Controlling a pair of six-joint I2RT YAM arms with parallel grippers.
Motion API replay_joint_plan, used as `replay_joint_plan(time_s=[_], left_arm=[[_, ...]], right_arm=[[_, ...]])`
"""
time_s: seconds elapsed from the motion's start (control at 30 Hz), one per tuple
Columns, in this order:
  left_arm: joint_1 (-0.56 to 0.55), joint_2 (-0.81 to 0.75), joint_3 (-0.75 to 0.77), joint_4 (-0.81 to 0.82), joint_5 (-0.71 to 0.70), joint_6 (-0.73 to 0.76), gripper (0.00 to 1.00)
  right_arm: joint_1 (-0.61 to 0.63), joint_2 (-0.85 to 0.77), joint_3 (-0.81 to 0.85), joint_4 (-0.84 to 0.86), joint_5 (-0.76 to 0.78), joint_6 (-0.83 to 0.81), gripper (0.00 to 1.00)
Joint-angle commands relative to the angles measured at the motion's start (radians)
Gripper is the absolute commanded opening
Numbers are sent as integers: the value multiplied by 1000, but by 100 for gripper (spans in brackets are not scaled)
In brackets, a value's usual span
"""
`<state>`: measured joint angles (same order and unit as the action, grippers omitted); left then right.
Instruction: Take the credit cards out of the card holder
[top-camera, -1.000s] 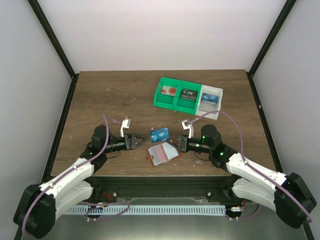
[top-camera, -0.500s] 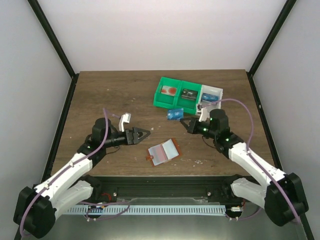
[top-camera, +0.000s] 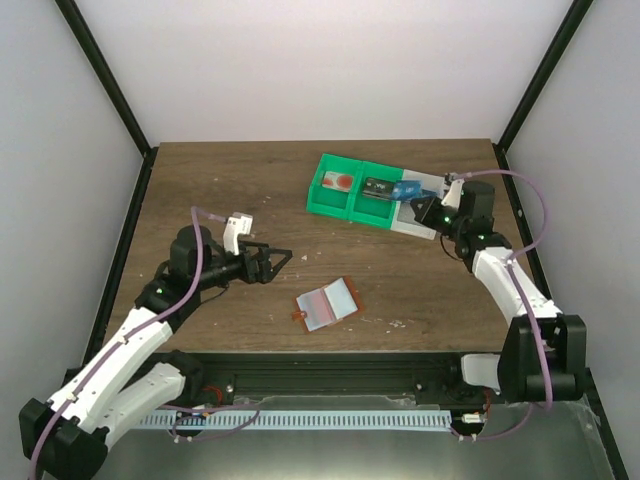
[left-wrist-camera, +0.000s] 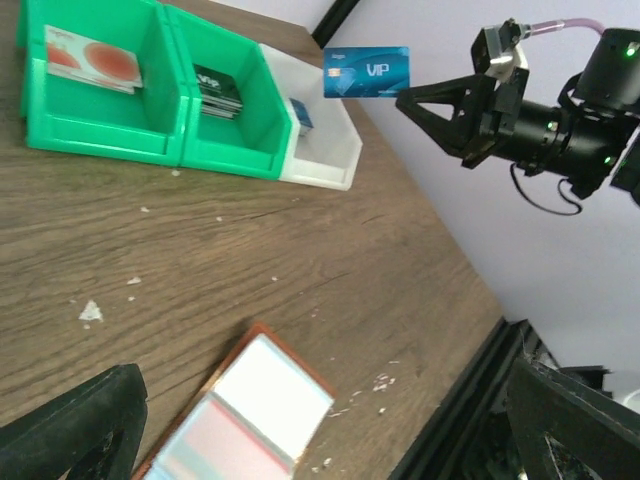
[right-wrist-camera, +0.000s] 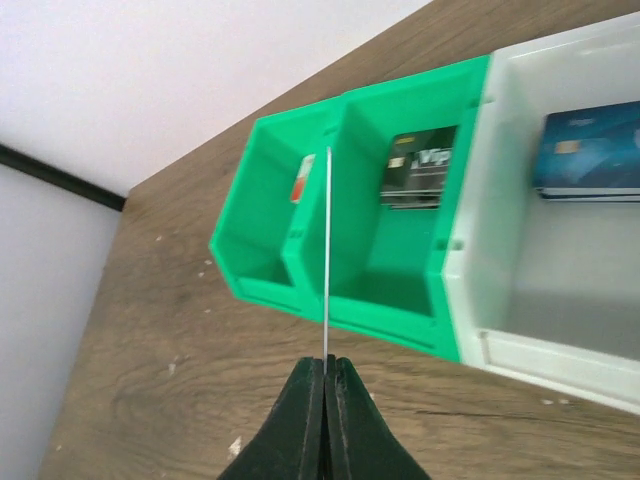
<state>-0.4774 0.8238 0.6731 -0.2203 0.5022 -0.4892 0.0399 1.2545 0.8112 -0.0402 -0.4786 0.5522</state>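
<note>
One blue card (left-wrist-camera: 366, 72) in right tool (right-wrist-camera: 324, 366), one open card holder (top-camera: 326, 303)

Two joined green bins (top-camera: 328, 210) sitting at 1 o'clock on wooden table (top-camera: 220, 190), white bin (left-wrist-camera: 322, 172) touching at their 3 o'clock; pale crumbs (left-wrist-camera: 90, 312) lying scattered.

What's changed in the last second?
The right gripper, shut on the blue card, carried it from beside the card holder away to above the bins. The left gripper, open, shifted only slightly. The card holder stayed open on the table; the bins did not move.
</note>
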Motion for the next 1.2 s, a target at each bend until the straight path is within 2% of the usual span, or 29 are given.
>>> replay_joint_plan(time_s=[0.0,0.3,0.53,0.8,1.17], left_arm=[[2,-24,-14,-50,-57,87,100],[-2,-48,-46,-41,-85,112,100],[-5,-55,-49,-42,-94,119,100],[-6,-63,-50,-42,-103,122,100],[-6,-68,-54,-46,-123,124,100]], right_arm=[[-47,40,80,-58,44,-49,0],[-60,137,148,-82,189,-68,0],[-79,275,219,-96,213,-75,0],[-93,432,331,-114,163,-68,0],[-100,565,428,-117,89,-37,0]])
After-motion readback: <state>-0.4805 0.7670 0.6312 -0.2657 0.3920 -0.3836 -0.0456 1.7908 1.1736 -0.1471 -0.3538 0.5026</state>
